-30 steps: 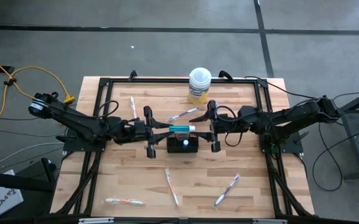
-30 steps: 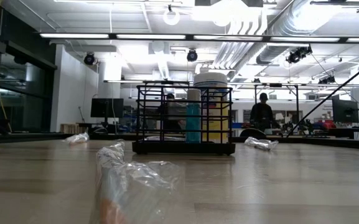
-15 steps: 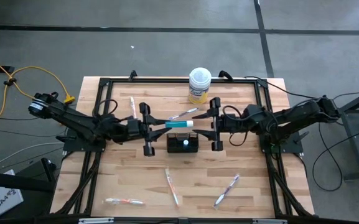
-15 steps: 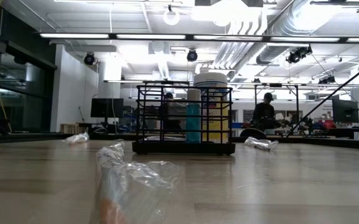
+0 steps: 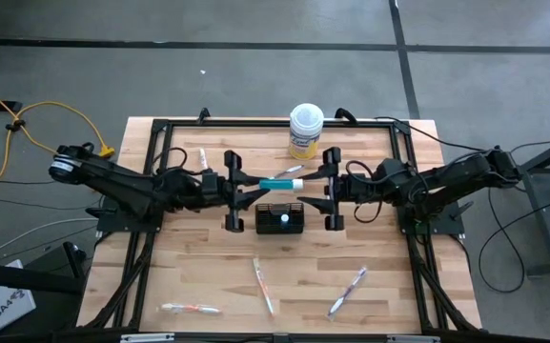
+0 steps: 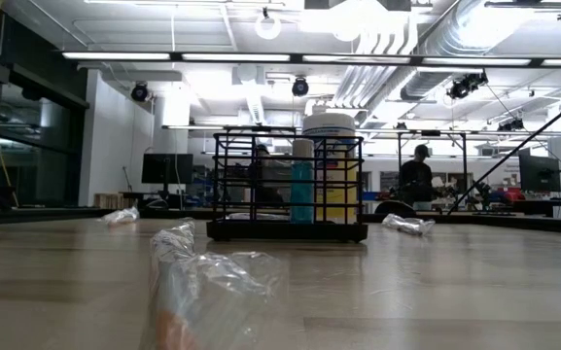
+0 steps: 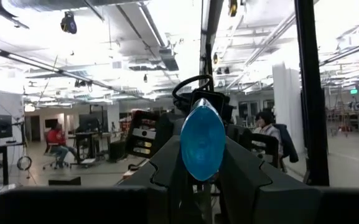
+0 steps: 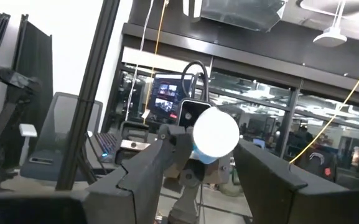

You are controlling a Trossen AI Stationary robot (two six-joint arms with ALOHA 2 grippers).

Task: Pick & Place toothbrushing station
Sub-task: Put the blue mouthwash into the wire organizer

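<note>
My left gripper point(image 5: 248, 184) clamps a small teal white-capped tube point(image 5: 280, 182), held level above the small black wire-mesh rectangular holder point(image 5: 280, 218) at mid-table. My right gripper point(image 5: 324, 187) faces it, fingers spread wide around the cap end. I can read "Lysol" on the yellow round tub point(image 5: 305, 131).

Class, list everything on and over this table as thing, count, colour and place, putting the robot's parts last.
table: one, pale wood.
holder: one, black wire mesh, table centre.
standing tube: one, teal with white cap, inside the holder.
held tube: one, teal with white cap, level between the grippers.
toothbrushes: five, pale, wrapped, loose around the holder.
tub: one, yellow with white lid, far edge.
left gripper: shut on the held tube's flat end.
right gripper: open around its cap.
</note>
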